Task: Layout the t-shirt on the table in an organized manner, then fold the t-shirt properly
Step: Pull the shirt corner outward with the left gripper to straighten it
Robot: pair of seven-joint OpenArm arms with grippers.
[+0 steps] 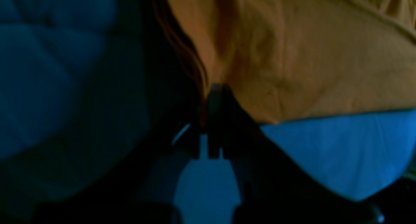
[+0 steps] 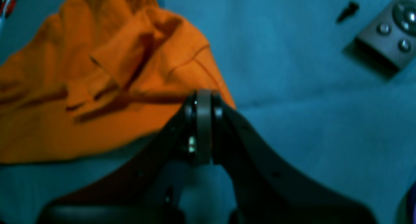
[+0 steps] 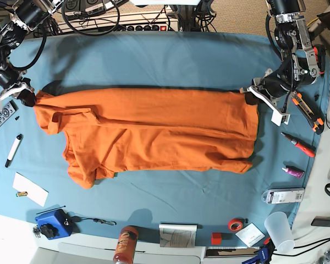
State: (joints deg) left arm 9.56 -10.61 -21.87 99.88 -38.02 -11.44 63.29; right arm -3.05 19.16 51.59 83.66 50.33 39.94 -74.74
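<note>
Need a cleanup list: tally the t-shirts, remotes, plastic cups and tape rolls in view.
t-shirt: 1
remote: 1
plastic cup: 1
tape roll: 1
Total: 4

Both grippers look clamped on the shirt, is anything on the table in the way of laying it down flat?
Nothing visible under the t-shirt. The left gripper and right gripper are shut on its edges; the remote and marker lie beside it on the table, apart.

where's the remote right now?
In the base view the remote lies at the table's left edge, just below the right gripper, above the marker; it also shows top right in the right wrist view.
</note>
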